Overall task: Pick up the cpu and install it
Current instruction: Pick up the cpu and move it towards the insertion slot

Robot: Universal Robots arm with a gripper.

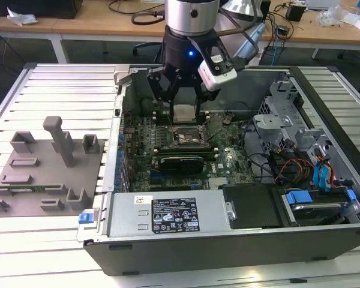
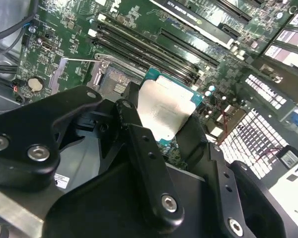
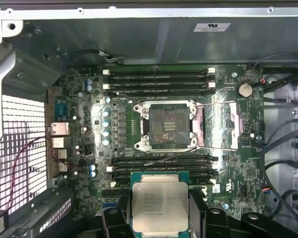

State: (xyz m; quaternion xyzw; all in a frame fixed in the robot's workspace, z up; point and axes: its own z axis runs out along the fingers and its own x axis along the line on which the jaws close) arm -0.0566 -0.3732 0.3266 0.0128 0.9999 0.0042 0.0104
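The gripper [image 3: 160, 212] clamps the cpu [image 3: 160, 198] by its edges; best held level (and square to the open socket [image 3: 167, 126]) while carried.

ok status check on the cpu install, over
gripper shut on the cpu, hovering above the motherboard. socket open and bare, cpu not seated. nothing seen blocking the socket.

I grip the cpu [image 1: 184, 112] level in my gripper [image 1: 185, 115] — low over the green motherboard [image 1: 145, 133], close by the open socket [image 1: 189, 138], inside the opened computer case [image 1: 228, 252].
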